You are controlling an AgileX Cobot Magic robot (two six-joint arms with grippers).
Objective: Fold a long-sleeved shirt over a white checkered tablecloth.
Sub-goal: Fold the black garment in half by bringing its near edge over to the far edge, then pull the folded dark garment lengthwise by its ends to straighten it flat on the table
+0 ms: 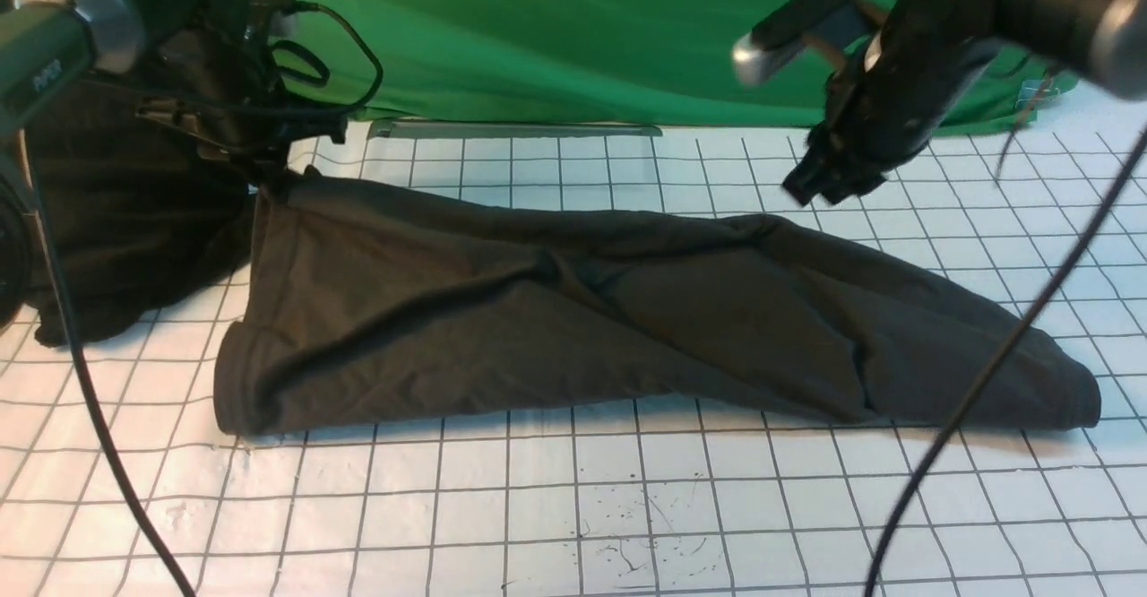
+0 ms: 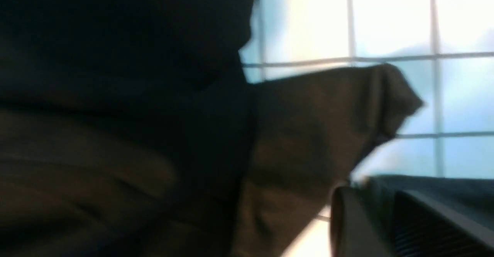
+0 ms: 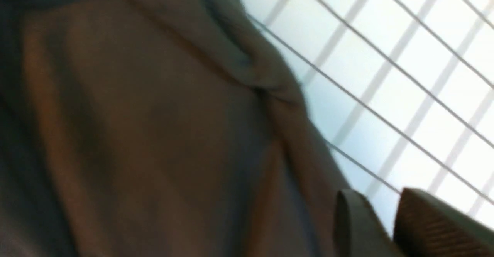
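You look mid-fold: the long-sleeved shirt (image 1: 573,328) lies banded on the white checkered tablecloth (image 1: 573,507), your left gripper (image 1: 269,177) at its far-left corner, closure unclear, your right gripper (image 1: 826,185) spread empty above its far edge, probably needing a pinch next.

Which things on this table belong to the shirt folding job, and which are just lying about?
Part of the job:
- long-sleeved shirt, lying in a long strip
- white checkered tablecloth under it

Just lying about:
- black cloth heap at the shirt's left end
- green cloth at the back
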